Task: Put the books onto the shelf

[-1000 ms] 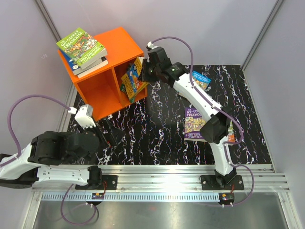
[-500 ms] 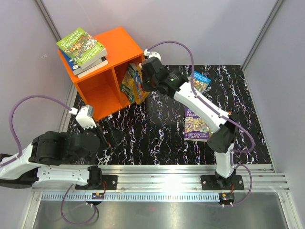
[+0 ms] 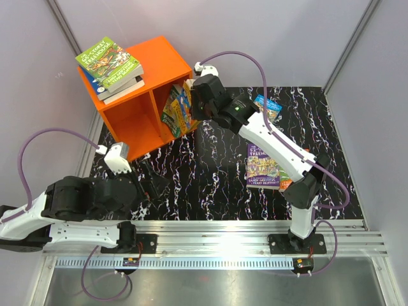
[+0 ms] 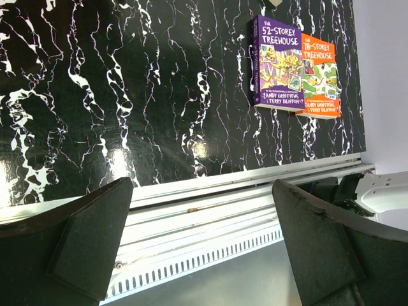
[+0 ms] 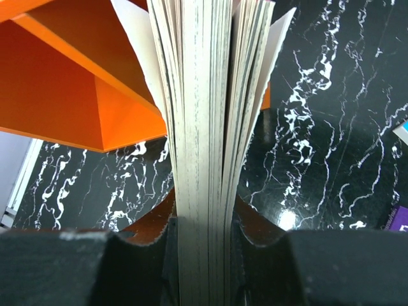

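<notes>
**Left:** the left tool [image 4: 204, 217] is hanging wide open and empty above the worktop [image 3: 204, 172]. **Centre:** ahead of it, the shelf [image 3: 131, 118] is carrying stacked books [image 3: 109, 67] on top. **Right:** the right tool [image 3: 193, 107] is clamping an upright book [image 5: 204, 127] at the shelf's right compartment. Behind this tool, a purple book [image 3: 261, 164] and an orange book [image 4: 320, 76] are lying flat.
</notes>
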Available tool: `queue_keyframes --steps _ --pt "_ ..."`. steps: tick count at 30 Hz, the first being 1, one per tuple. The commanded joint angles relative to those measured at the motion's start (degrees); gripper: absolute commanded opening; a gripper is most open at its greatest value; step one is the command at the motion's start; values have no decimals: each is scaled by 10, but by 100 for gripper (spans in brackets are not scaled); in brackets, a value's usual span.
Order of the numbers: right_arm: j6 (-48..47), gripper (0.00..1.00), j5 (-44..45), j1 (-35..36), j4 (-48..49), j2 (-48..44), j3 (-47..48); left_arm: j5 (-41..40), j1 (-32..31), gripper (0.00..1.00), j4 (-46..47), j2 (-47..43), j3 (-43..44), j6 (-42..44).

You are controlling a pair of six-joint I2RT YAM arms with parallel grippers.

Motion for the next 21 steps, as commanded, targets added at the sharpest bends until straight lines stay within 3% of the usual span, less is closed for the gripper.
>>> queue_keyframes --steps 1,10,21 --pt "-13 0 14 13 74 -4 39 -3 0 99 -20 0 -1 -6" --pt "-40 0 40 31 76 41 111 -9 0 99 -42 0 10 -12" --pt "-61 0 52 29 109 108 105 -11 0 99 -72 -15 7 -37"
